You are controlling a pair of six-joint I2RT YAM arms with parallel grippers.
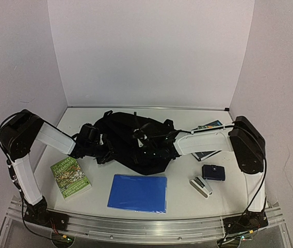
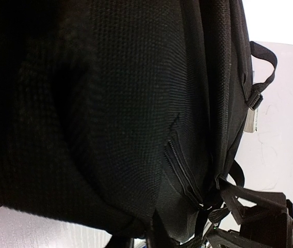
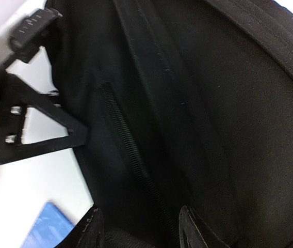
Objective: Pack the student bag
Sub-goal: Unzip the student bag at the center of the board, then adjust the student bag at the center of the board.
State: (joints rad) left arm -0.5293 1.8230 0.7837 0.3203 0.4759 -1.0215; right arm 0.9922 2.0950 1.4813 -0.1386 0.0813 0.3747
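Two claws work the black student bag [image 1: 128,129], which lies mid-way across the bench [image 1: 188,204]. The left claw [image 1: 91,140] is at its left edge, grip unclear. The right claw [image 3: 139,230] is partly spread against fabric, hold uncertain.

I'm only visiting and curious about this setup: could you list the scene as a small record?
bag: black backpack, lying mid-table
arms: left arm and right arm both reach it
right fingers: apart, at black fabric
near edge: green book, blue folder
right side: white stapler-like item, dark blue pouch, book partly under right arm
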